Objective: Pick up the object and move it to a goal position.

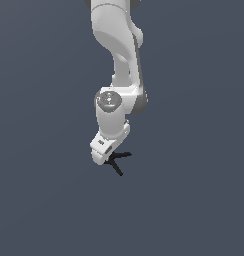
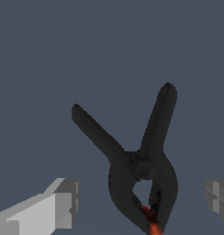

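Room: bare grey floor point(image 1: 39, 200) surrounds the clamp point(image 2: 137, 170).
Gripper point(image 2: 141, 202): spread wide, fingers either side of clamp.
Clamp: black, splayed handles, red tip.

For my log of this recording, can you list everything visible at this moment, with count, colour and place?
spring clamp: one, black with a small red tip, lying on the surface between the open fingers, handles splayed away from the gripper.
surface: one, plain dark grey-blue, fills both views.
arm: one, white, coming down from the top of the exterior view.
gripper: one, white and grey, open, one finger on either side of the clamp, not seen touching it.
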